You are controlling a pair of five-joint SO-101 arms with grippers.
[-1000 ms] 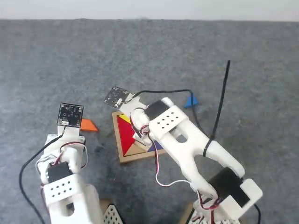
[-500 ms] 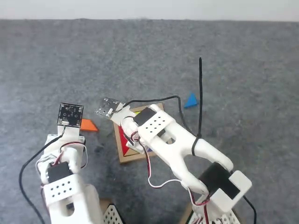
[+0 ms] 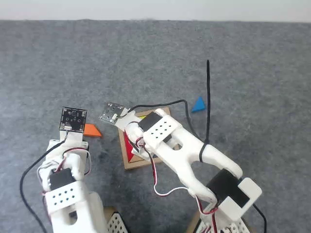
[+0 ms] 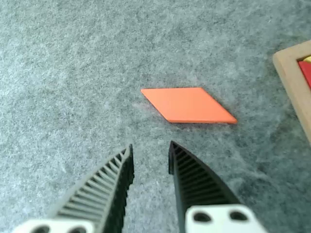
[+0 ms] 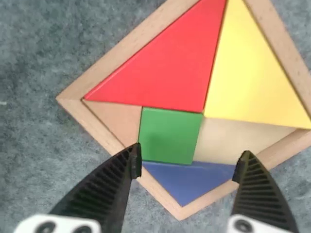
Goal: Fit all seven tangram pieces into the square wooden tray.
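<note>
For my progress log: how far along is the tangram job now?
Done: red triangle, yellow triangle, green square and dark blue triangle lie in the tray. In hand: nothing; left gripper open near the orange parallelogram, right gripper open over the tray. Left: the parallelogram and bright blue triangle, both on the carpet.

Grey carpeted tabletop [image 3: 73, 63] meets a pale wall [image 3: 155, 8] behind.

The bench [image 3: 252, 53] is covered from left to right with a grey, felt-like covering [image 3: 53, 63], its short fibres flecked lighter and darker. Along the far edge the grey meets a pale, plain wall [image 3: 155, 8] in a straight line running across the whole width of the scene.
</note>
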